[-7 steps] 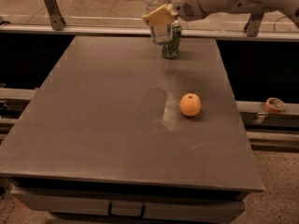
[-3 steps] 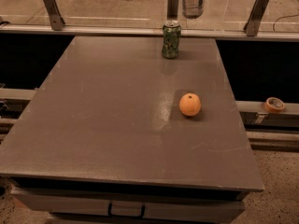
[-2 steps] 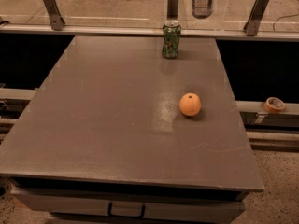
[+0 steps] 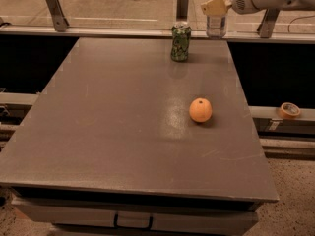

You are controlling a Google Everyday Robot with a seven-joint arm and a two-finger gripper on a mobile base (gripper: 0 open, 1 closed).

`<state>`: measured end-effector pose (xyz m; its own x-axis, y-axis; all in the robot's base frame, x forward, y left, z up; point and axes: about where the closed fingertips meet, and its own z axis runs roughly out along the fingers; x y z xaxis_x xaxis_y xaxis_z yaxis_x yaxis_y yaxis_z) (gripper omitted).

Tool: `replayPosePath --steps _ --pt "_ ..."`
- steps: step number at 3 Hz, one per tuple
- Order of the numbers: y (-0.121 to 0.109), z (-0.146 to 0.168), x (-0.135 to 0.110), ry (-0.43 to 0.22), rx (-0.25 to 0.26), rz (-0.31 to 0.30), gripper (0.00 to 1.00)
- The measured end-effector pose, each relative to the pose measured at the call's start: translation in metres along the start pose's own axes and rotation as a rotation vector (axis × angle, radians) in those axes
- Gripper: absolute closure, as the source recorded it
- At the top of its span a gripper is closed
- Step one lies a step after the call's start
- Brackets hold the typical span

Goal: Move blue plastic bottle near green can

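The green can (image 4: 180,42) stands upright near the far edge of the grey table (image 4: 113,132). The blue plastic bottle (image 4: 216,26), clear and upright, is to the right of the can at the table's far right corner, a short gap away. Its base is about level with the far edge; I cannot tell whether it rests on the table. My gripper (image 4: 215,6), with tan fingers (image 4: 212,6) on a white arm reaching in from the upper right, is shut around the bottle's upper part.
A round orange fruit (image 4: 201,110) lies right of the table's middle. A roll of tape (image 4: 289,110) sits on a ledge beyond the right edge. A rail with metal posts (image 4: 55,6) runs behind the table.
The gripper has carried the bottle from just in front of the can up and to the right, then slightly down beside it. The can and the orange have not moved.
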<state>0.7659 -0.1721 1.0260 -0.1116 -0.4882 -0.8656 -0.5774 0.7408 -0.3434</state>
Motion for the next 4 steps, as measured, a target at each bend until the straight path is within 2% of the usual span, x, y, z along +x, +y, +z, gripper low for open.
replayPosePath --steps 2,3,4 --pt "0.009 0.032 0.038 0.052 -0.030 0.134 1.00" --pt "0.014 0.036 0.054 0.093 -0.031 0.176 0.82" --pt "0.021 0.039 0.065 0.101 -0.038 0.215 0.58"
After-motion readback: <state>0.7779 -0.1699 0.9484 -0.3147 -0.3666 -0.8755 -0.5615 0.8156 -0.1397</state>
